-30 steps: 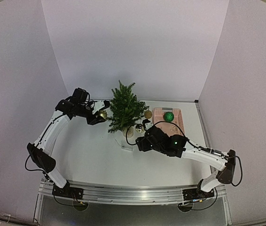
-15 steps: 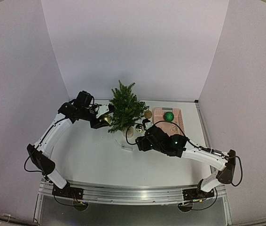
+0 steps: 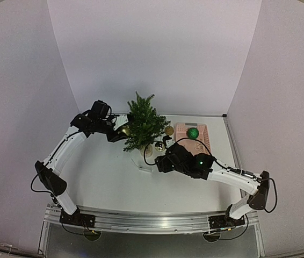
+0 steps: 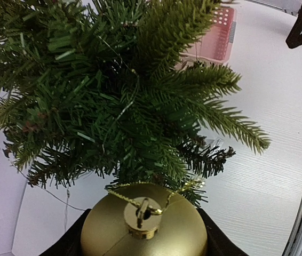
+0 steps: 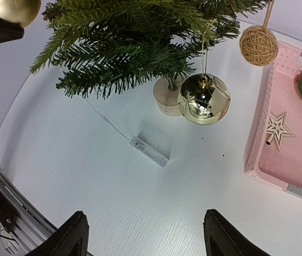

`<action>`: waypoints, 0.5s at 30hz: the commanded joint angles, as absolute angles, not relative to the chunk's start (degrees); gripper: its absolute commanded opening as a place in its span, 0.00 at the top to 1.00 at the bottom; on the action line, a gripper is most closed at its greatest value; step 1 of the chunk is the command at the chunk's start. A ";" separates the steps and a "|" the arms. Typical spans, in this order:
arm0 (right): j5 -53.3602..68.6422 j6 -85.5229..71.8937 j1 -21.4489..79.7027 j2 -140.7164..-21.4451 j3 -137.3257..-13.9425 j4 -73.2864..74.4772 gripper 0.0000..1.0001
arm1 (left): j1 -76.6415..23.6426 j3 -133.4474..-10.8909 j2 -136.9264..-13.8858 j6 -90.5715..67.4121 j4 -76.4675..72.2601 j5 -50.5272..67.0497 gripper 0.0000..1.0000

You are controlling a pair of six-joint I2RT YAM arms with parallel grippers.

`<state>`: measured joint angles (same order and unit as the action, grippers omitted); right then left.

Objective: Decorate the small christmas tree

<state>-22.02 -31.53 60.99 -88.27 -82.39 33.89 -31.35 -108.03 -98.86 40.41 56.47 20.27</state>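
I work in a robot test booth, a lab place. Plain pale panels close my white bench at nine, twelve and three o'clock. At six o'clock a metal rail carries my two arm bases, and black cables hang from them.

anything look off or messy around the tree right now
Nothing spilled or broken; the small christmas tree stands upright. Only oddity: a small clear box lies loose on the table before its pot, a thin wire trailing up into the branches.
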 commanded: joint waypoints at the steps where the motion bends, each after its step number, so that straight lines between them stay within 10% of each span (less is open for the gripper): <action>1: -22.00 -31.18 60.73 -87.94 -84.67 33.57 0.28 | -31.63 -112.31 -100.38 38.77 55.44 19.63 1.00; 15: -21.72 -31.23 60.76 -88.04 -84.74 33.57 0.28 | -32.17 -107.70 -100.10 42.17 58.02 16.76 1.00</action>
<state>-22.00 -31.51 60.99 -88.27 -82.39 33.89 -31.58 -108.84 -100.73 40.84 57.59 17.84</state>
